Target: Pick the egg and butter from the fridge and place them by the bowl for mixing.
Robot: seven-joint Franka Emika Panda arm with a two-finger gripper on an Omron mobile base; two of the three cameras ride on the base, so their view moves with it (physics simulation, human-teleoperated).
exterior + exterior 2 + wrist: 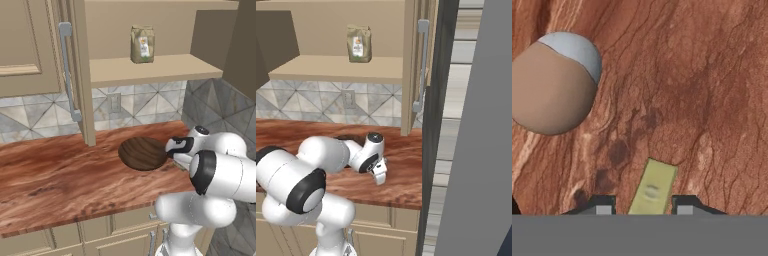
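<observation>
The pale yellow butter (pixel 652 187) lies on the wood-grain counter between my gripper's (pixel 643 206) two fingertips, with a thin gap on each side, so the jaws stand slightly open. The egg (pixel 554 85), tan with a pale grey end, rests on the counter a short way off, at the upper left of the hand view. The dark brown bowl (pixel 143 153) sits on the counter just left of my hand. From the right base view the gripper (pixel 381 177) points down at the counter. The grey fridge (pixel 476 150) rises at the right.
A paper bag (pixel 142 44) stands on the open shelf above the counter. A tall cabinet door with a grey bar handle (pixel 67 70) juts out over the counter left of the bowl. The counter's front edge (pixel 75 217) runs close to my base.
</observation>
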